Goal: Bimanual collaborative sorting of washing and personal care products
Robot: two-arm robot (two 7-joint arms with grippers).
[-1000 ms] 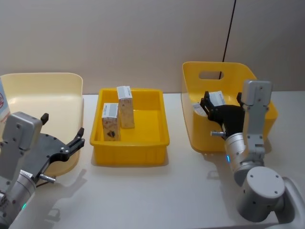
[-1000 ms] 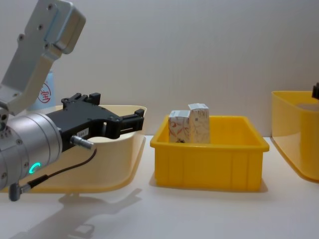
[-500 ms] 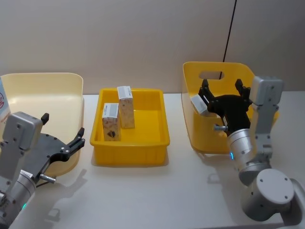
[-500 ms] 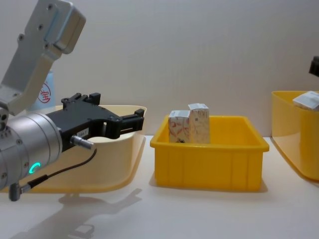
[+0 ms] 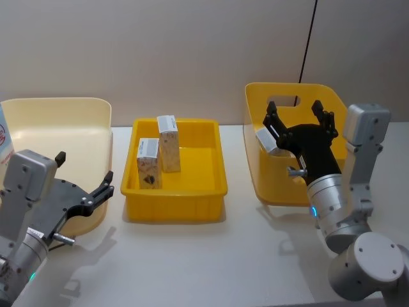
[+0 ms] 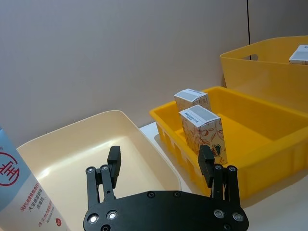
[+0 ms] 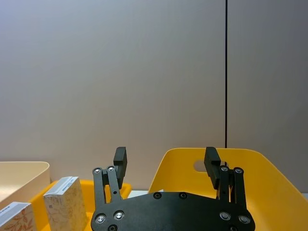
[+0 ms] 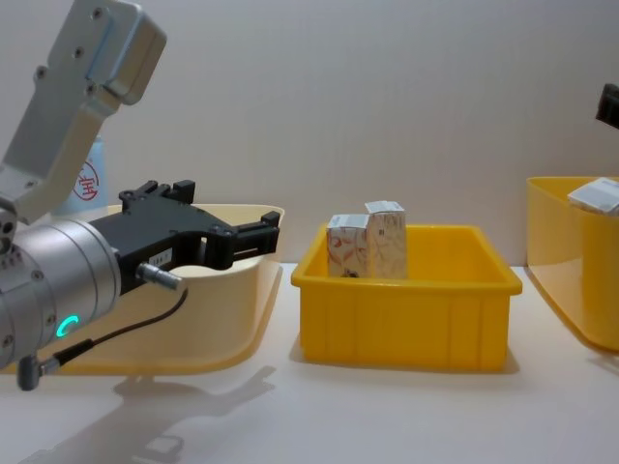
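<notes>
Right gripper [image 5: 299, 123]: seen raised over the tall yellow tub [image 5: 339, 105] at the right end of the desk [image 5: 192, 268], fingers [image 5: 271, 115] spread wide and nothing held between them.
Carton in tub [image 5: 266, 140]: a white carton is seen lying tilted against the tub's left wall, just below and to the left of the right gripper's left finger, apart from it.
Key relation: the tilted carton lies down and left of the empty right gripper, with its long axis slanted rather than upright; the right arm is plainly the nearer one, so a short drop with a turn of the wrist would be judged necessary to take it.
Left gripper [image 8: 227, 237]: held at the near left of the desk, level with the rim of the cream tub [image 5: 64, 109], fingers parted and empty.
Tray [image 5: 176, 204]: 2 cartons are stood upright in the left half of the yellow tray at the middle of the desk, the front carton [image 5: 147, 163] near the left wall, the back carton [image 5: 169, 142] just behind it.
Tube [image 6: 24, 192]: a light-blue tube with a red round logo is seen standing at the cream tub's far left.
Risk: the slanted carton could be nudged along the wall if it is met off-centre.
</notes>
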